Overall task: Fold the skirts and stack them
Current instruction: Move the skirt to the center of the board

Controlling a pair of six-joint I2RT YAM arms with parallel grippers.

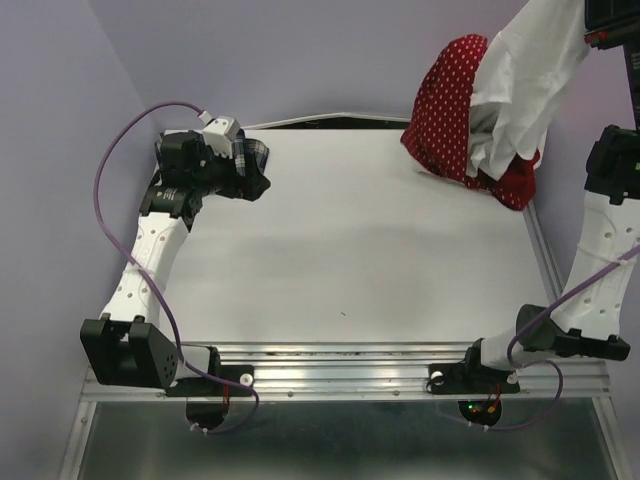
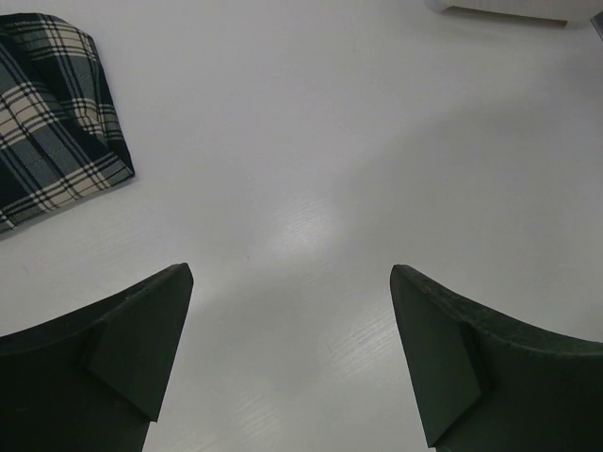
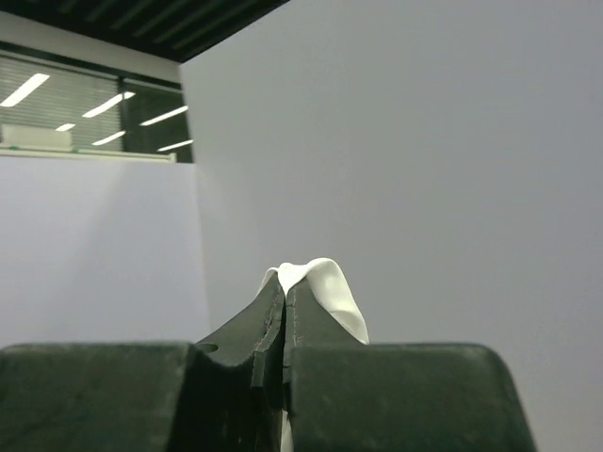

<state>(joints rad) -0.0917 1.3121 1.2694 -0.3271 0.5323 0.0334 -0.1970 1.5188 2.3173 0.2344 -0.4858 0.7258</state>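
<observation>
R gripper (image 3: pixel 285 294): clenched on a white fabric fold (image 3: pixel 332 294), apparently the lining of the red dotted skirt (image 1: pixel 450 100). Arm is high over the far-right corner, so the skirt hangs free, its lower edge seeming to reach the table (image 1: pixel 350 250). This likely lets the cloth drape out for laying flat. L gripper (image 2: pixel 292 282): released, jaws wide, nothing btwn them, well above bare table. Plaid skirt (image 2: pixel 52 122) lies beside it at far left, appears folded; prob. the stack base.

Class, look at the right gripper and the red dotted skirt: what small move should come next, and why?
Probably lower the red dotted skirt onto the table: the right gripper is shut on its white lining, holding it bunched and raised, not yet folded.
</observation>
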